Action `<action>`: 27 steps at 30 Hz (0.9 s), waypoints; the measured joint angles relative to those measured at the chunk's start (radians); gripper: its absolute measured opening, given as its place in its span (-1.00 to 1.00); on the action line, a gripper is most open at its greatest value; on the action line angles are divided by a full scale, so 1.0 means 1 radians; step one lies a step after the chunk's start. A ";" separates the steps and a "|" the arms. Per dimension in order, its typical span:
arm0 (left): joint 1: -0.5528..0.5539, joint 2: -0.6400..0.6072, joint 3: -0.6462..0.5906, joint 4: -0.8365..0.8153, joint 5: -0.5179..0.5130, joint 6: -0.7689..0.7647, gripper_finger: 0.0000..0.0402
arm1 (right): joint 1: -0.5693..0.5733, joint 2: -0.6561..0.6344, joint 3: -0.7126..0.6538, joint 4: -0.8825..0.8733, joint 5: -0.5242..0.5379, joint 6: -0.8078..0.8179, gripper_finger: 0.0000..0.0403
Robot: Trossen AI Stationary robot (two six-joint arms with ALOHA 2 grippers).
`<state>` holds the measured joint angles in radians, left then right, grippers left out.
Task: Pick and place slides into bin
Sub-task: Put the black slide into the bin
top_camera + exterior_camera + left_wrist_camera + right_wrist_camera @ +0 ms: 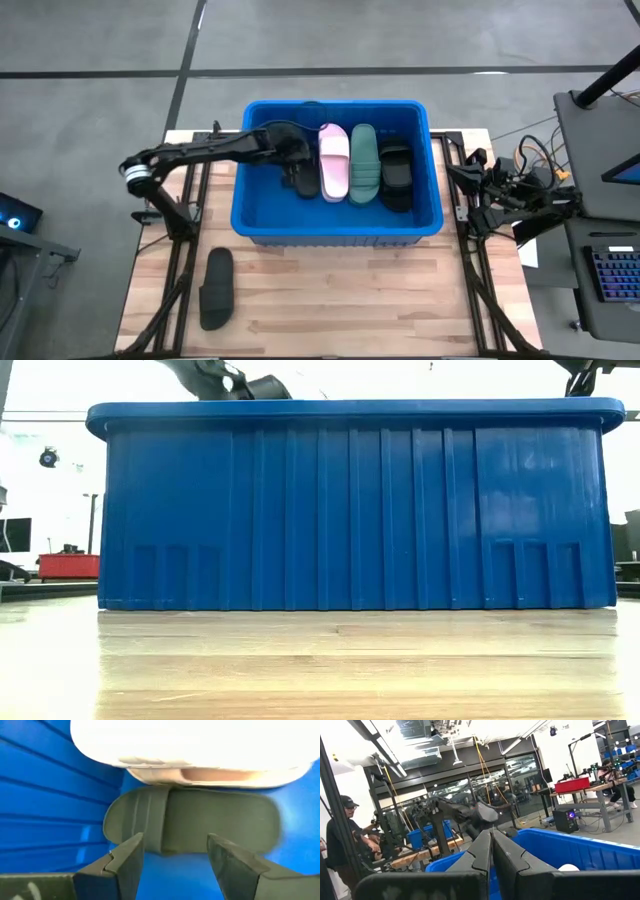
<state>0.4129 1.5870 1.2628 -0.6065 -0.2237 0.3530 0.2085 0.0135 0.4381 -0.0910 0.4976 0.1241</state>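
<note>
Left gripper [298,163]: we see it reaching from the table's left side over the rim into the left part of the bin [262,215]; in its wrist view its two dark fingers [125,867] stand wide apart with bare blue floor between them, so it holds nothing; we judge it has just set a sandal down.

Slide under it: a black slide [192,827] lies flat on the bin floor just beyond the fingertips, apart from them, strap up; in the high view it is the dark shape [306,182] at the left end of the row.

Row in the bin: to its right we see the pale pink slide [334,160], then the dark green slide [364,162], then another black slide [396,172], side by side, the pink one's toe to the far wall but the green one's to the near wall; we judge they are packed lengthwise so the rest will fit beside them.

Slide left outside: one black slide [217,287] lies on the wooden table [350,300], near and left of the bin, well apart from both arms; we judge it the next to fetch, and the left arm the closer one.

Right gripper [491,851]: parked at the table's right edge, outside the bin; its fingers are pressed together and empty; it waits.

Low view: the bin's near wall [350,510] hides everything inside it.
</note>
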 joint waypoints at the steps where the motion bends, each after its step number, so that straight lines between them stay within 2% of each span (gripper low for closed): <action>1: -0.008 -0.025 0.006 -0.026 0.006 -0.014 0.00 | 0.000 0.000 0.000 -0.001 0.000 0.000 -0.96; 7: -0.084 -0.202 0.070 -0.141 0.044 -0.117 0.00 | 0.000 0.000 0.000 -0.001 0.000 -0.002 -0.96; 12: -0.189 -0.343 0.124 -0.154 0.123 -0.265 0.00 | 0.000 0.000 0.000 -0.002 0.000 -0.016 -0.96; 18: -0.311 -0.480 0.164 -0.162 0.181 -0.582 0.00 | 0.000 0.000 0.000 -0.003 -0.003 -0.030 -0.96; 21: -0.346 -0.547 0.157 -0.156 0.258 -0.752 0.00 | 0.000 0.000 0.000 -0.005 -0.004 -0.033 -0.96; 27: -0.406 -0.615 0.118 -0.234 0.486 -1.044 0.00 | 0.000 0.000 0.000 -0.005 -0.004 -0.038 -0.96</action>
<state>0.0071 0.9724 1.3811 -0.8403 0.2623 -0.6906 0.2089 0.0135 0.4381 -0.0957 0.4938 0.0864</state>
